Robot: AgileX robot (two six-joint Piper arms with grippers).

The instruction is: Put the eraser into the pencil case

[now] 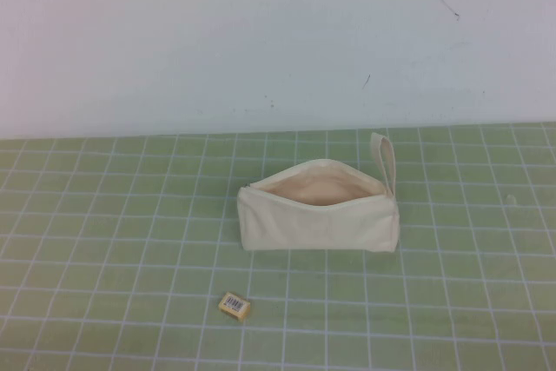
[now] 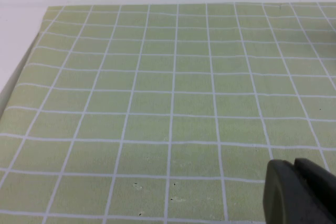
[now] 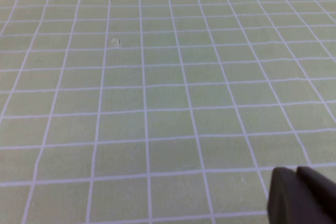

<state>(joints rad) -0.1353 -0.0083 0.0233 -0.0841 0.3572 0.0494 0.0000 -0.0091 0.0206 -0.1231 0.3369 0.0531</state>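
High view: we see the pencil case (image 1: 317,215) lying near the middle of the green gridded tabletop (image 1: 104,241), its zip open and the beige lining showing, its loop strap (image 1: 385,162) at about two o'clock from the pouch body. The eraser (image 1: 234,304) sits apart from it at roughly seven o'clock, flat on the tabletop with the barcode label up. Neither arm shows here. In the left wrist view we find only a dark edge of the left claw (image 2: 299,192) above bare grid; the right wrist view likewise shows a corner of the right claw (image 3: 302,195). We cannot tell how far either claw is open; neither has hold of anything we can see.
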